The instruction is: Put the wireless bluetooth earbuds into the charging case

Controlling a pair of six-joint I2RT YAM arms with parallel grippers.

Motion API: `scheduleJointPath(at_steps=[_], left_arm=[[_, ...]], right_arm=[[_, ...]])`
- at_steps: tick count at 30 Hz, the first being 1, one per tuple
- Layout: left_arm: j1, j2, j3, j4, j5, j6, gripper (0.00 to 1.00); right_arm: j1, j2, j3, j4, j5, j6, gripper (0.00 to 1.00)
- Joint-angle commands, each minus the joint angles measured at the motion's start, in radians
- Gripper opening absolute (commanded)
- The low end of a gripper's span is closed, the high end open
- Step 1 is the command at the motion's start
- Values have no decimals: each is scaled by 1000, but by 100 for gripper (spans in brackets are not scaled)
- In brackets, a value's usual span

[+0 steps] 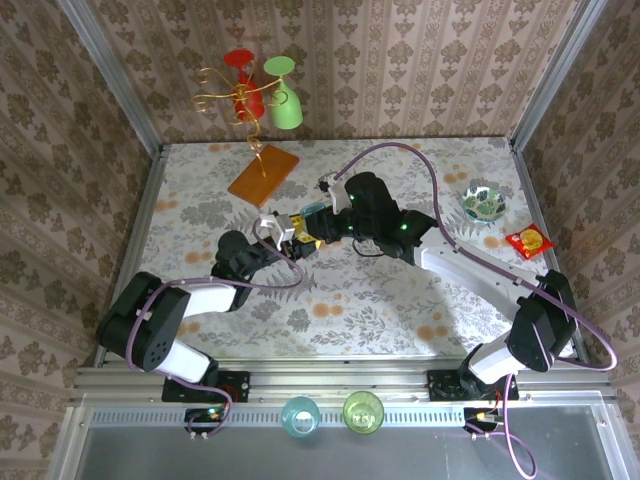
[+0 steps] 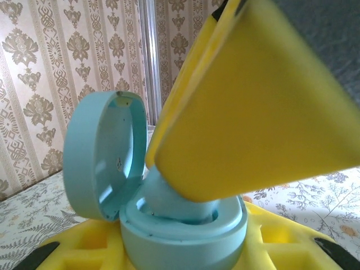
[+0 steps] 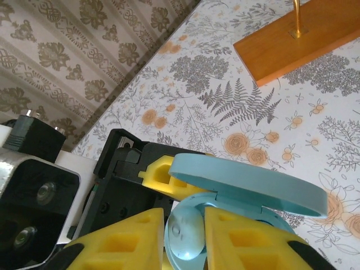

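Observation:
My left gripper (image 1: 288, 234) (image 2: 185, 250) is shut on the pale blue charging case (image 2: 185, 236), held above the table with its lid (image 2: 101, 157) (image 3: 247, 185) swung open. A pale blue earbud (image 3: 185, 236) (image 2: 169, 199) sits in the case's well. My right gripper (image 1: 312, 228) (image 3: 184, 239) reaches in from the right. Its yellow fingers (image 3: 121, 242) stand on either side of the earbud, slightly parted, with a thin gap on the left side. In the left wrist view one right finger (image 2: 264, 112) lies over the earbud and hides its top.
An orange wooden base (image 1: 263, 176) (image 3: 298, 39) with a gold wire stand holding red and green cups (image 1: 285, 100) stands at the back. A small patterned dish (image 1: 483, 203) and a red packet (image 1: 528, 241) lie at the right. Two cups (image 1: 300, 413) sit at the near rail.

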Motion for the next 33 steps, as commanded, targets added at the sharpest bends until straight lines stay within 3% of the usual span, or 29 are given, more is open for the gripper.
scheduleJointPath(at_steps=[1,7,12,18,24,33], left_arm=[[7,-3,-1,32,-5,6,23],[13,-2,0,32,0,15,23],[19,-4,-11,32,74,70,24],[29,-19,-18,31,136,95,25],[33,-40,-15,32,72,51,25],[33,-52,-27,32,15,10,25]], right_arm=[[7,-51,5,-11,44,-6,31],[7,-94,9,-30,83,-36,39],[7,-138,8,-2,148,-34,44],[-6,2,169,-185,229,-32,45],[-7,61,196,-217,201,-46,46],[-6,-39,93,-195,164,-56,52]])
